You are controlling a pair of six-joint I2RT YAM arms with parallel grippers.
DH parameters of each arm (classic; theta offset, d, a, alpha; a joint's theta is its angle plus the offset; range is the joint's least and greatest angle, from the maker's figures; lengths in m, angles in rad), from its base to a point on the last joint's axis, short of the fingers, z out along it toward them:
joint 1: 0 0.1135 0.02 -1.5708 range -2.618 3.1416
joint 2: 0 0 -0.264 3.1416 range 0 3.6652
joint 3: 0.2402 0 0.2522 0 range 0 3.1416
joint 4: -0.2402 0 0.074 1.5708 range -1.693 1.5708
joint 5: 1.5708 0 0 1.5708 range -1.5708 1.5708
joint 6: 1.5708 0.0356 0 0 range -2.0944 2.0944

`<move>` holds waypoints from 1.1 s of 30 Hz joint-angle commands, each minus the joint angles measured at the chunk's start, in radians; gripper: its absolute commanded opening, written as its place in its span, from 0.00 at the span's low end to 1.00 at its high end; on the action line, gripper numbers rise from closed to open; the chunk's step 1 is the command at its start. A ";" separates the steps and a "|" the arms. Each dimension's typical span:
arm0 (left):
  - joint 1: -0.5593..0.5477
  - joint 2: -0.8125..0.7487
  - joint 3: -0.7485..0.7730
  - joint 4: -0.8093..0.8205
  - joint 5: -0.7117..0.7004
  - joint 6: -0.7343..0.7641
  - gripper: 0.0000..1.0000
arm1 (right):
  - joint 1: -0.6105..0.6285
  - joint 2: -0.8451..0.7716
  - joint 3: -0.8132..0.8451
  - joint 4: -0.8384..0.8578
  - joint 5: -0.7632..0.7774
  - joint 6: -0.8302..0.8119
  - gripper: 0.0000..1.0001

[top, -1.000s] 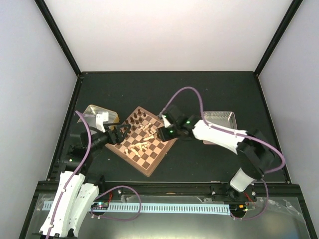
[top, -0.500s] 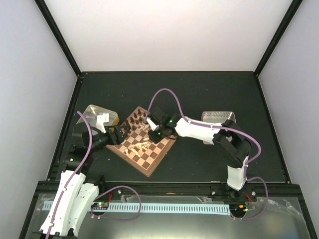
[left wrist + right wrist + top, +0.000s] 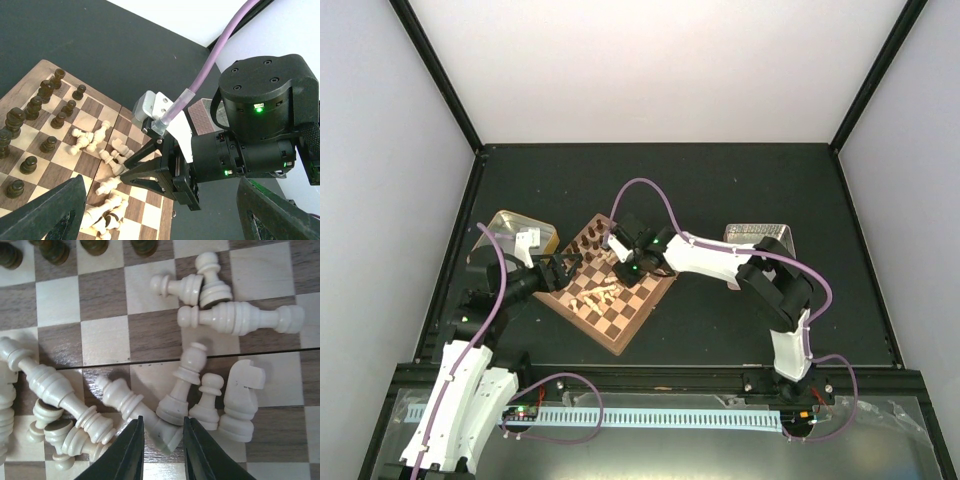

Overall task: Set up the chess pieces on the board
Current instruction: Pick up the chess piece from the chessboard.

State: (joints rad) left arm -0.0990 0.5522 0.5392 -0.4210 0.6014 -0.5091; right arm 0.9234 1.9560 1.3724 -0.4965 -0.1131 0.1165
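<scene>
The board point(image 3: 620, 322) lies turned like a diamond at mid-table. Dark chess pieces point(image 3: 592, 238) stand in rows along its far-left side. Cream chess pieces point(image 3: 602, 292) lie toppled in a heap near its middle. My right gripper point(image 3: 618, 266) hangs low over the heap. In the right wrist view its narrow jaws point(image 3: 161, 445) stand either side of the base of a lying cream piece point(image 3: 137, 412), almost touching it; the piece rests on the board point(image 3: 105, 305). My left gripper point(image 3: 160, 179) hovers open and empty at the board's left edge point(image 3: 565, 266), facing the right gripper.
A gold-tan tray point(image 3: 515, 228) sits just left of the board, behind my left gripper. A pinkish tray point(image 3: 760, 238) lies to the right, partly behind the right arm. A cream knight point(image 3: 242, 400) and pawn point(image 3: 206, 402) lie right beside the right jaws.
The right arm has reached leftward across the board down onto the cream heap, and its jaws have narrowed around a lying piece. The left arm has stayed put.
</scene>
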 commanded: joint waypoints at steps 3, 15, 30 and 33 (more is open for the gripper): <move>0.007 0.008 -0.001 -0.010 -0.011 0.006 0.84 | 0.006 -0.004 -0.032 0.002 -0.048 -0.035 0.20; 0.008 0.016 -0.011 -0.006 -0.002 0.000 0.84 | 0.007 -0.004 -0.045 -0.022 -0.006 -0.015 0.25; 0.008 0.046 -0.015 0.011 0.019 -0.012 0.84 | 0.014 -0.062 -0.028 -0.027 0.017 0.043 0.32; 0.007 0.044 -0.016 0.006 0.013 -0.009 0.83 | 0.014 -0.077 -0.009 -0.023 0.062 0.122 0.34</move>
State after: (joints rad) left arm -0.0990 0.5961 0.5228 -0.4187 0.6048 -0.5102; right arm 0.9318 1.9339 1.3239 -0.5220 -0.1028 0.1490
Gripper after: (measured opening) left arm 0.838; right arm 0.334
